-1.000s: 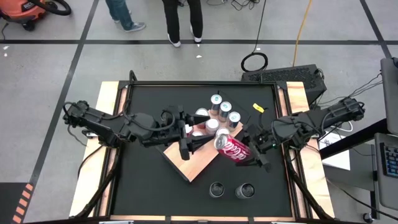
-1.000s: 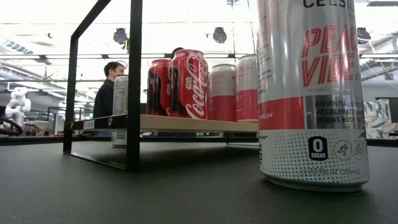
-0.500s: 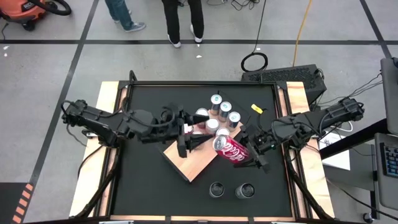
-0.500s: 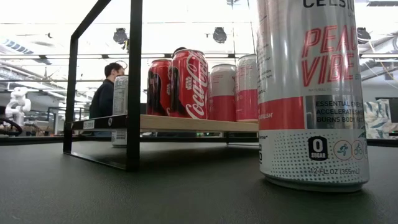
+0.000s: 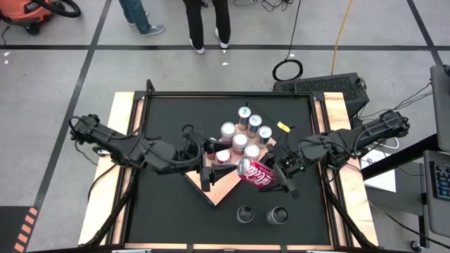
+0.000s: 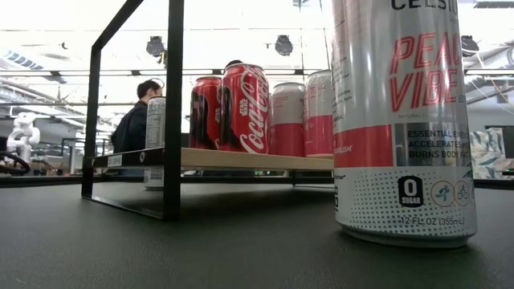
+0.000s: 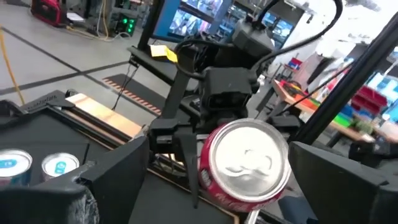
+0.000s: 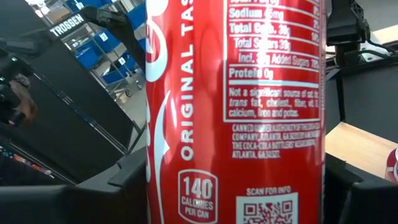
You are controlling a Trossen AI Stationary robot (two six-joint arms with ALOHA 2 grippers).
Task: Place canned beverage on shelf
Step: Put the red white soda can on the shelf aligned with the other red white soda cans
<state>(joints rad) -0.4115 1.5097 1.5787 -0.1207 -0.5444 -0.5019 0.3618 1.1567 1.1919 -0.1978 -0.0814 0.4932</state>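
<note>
Cola can (image 5: pixel 256 173) is gripped by the right tool (image 5: pixel 275 174), lying on its side above the near right edge of the shelf (image 5: pixel 211 188), not yet set down; its long axis is seen running roughly across the desk (image 5: pixel 162 211), silver top end turned toward the left arm and base end toward the right arm; in the right wrist view the red can (image 8: pixel 233 112) fills the frame between that tool's dark fingers, so the grip is taken as firm. The left tool (image 5: pixel 214 171) is held with its fingers spread wide and holding nothing, just beside the can's top end, over the shelf's bare wood; in the left wrist view the can's lid (image 7: pixel 249 155) is faced squarely between the two open fingers (image 7: pixel 118 168). Standing cans (image 5: pixel 239 137) are grouped on the far part of the shelf, and two more cans (image 5: pixel 260 213) are left on the desk nearer the front edge. The coming move is judged to turn on this: the can's axis is pointed at the left tool, which is nearer the free shelf space; the can must be brought upright before it is stood beside the others.
</note>
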